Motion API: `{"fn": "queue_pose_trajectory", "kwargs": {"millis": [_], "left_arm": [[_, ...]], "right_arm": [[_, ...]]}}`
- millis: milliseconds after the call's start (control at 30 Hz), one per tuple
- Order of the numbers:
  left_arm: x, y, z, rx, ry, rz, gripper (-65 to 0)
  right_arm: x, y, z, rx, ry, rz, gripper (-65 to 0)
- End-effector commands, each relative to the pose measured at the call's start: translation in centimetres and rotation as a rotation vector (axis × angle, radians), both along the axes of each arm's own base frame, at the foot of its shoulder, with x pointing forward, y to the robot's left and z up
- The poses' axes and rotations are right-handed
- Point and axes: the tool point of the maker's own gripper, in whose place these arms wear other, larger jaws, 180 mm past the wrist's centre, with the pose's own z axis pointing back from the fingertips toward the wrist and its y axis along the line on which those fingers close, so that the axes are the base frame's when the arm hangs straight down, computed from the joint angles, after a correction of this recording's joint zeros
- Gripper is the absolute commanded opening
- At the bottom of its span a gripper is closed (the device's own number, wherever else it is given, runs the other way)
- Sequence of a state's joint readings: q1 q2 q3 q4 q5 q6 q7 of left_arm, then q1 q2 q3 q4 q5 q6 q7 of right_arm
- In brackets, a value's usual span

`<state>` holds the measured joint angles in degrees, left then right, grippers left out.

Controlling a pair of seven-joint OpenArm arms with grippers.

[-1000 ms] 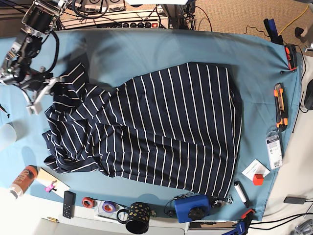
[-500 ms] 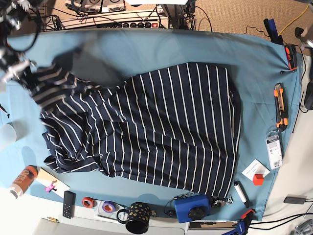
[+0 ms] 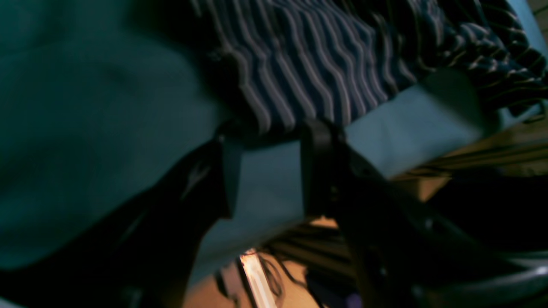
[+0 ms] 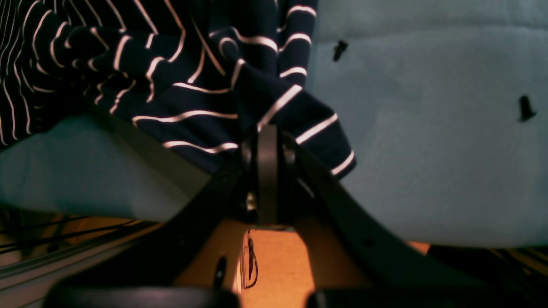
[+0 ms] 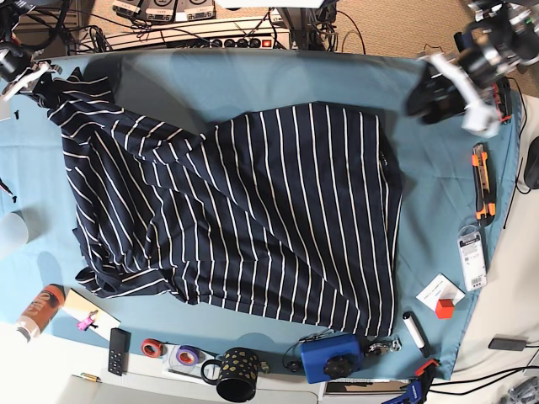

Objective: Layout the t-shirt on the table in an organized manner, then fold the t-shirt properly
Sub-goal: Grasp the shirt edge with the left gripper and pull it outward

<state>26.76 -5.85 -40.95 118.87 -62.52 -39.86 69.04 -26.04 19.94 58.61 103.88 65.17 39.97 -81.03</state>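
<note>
The navy white-striped t-shirt (image 5: 253, 210) lies spread over the teal table (image 5: 253, 76), still rumpled along its left side. At the far left corner my right gripper (image 5: 27, 74) is shut on a stretched-out corner of the shirt. The right wrist view shows the jaws pinched on a striped fold of the t-shirt (image 4: 205, 85) at the right gripper (image 4: 267, 130). My left gripper (image 5: 436, 94) hovers at the far right, off the shirt. In the left wrist view the left gripper (image 3: 272, 134) stands open with bare table between its fingers, just short of the t-shirt (image 3: 308, 72) hem.
Small items line the table's edges: an orange box cutter (image 5: 482, 181) and a packet (image 5: 472, 257) on the right, a blue device (image 5: 331, 358), a dotted black mug (image 5: 236, 374) and tape rolls (image 5: 181, 355) at the front. A can (image 5: 38, 311) lies at the left. A power strip (image 5: 227, 38) runs behind.
My right gripper has pulled the shirt's corner toward the far left corner, stretching out the bunched left side. My left arm has come into the base view at the far right.
</note>
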Motion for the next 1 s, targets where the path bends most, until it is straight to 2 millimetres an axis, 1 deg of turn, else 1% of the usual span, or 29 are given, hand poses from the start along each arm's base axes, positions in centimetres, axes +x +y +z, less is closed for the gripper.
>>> {"fn": "queue_pose_trajectory", "kwargs": {"millis": [0,67,133,200,267,367,433,567,667,700,767,900,967], "left_arm": [[0.8,-0.9,1.0,-0.007,-0.061,-0.015,-41.3],[1.8,-2.3,0.3,0.027,-0.079,-0.022,-41.3],[2.5,-2.9,-1.0,0.075,-0.041,0.018,-40.9],[2.4,-3.3,-2.5,0.116,0.029,0.043,-36.5],[2.3,-4.0,-3.5,0.131,0.07,0.049,-32.3],[2.3,-5.2,-4.3,0.118,0.091,0.028,-32.1],[2.4,-5.5,-4.9,0.118,0.105,0.019,-32.1],[3.2,-5.2,-6.3,0.114,0.13,0.03,-32.1],[3.7,-5.3,-6.9,0.09,0.143,0.034,-32.2],[3.9,-5.3,-6.9,0.082,0.143,0.035,-32.4],[3.9,-5.4,-6.8,0.079,0.143,0.034,-34.9],[3.8,-5.3,-7.0,0.084,0.151,0.03,-41.4],[3.8,-5.3,-7.0,0.083,0.151,0.031,-46.1]], "right_arm": [[0.6,-0.4,1.3,-0.023,-0.037,0.012,-65.0],[0.6,-0.4,1.3,-0.023,-0.036,0.012,-65.0],[0.6,-0.4,1.3,-0.023,-0.037,0.012,-65.0],[0.6,-0.4,1.3,-0.023,-0.037,0.012,-65.0],[0.6,-0.4,1.3,-0.023,-0.037,0.012,-65.0],[0.6,-0.4,1.3,-0.023,-0.037,0.012,-65.0],[0.6,-0.4,1.3,-0.023,-0.037,0.012,-65.0],[0.6,-0.4,1.3,-0.023,-0.037,0.012,-65.0],[0.6,-0.4,1.3,-0.023,-0.037,0.012,-65.0],[0.6,-0.4,1.3,-0.023,-0.037,0.012,-65.0],[0.6,-0.4,1.3,-0.023,-0.037,0.012,-65.0],[0.6,-0.4,1.3,-0.023,-0.037,0.012,-65.0],[0.6,-0.4,1.3,-0.023,-0.037,0.012,-65.0]]}}
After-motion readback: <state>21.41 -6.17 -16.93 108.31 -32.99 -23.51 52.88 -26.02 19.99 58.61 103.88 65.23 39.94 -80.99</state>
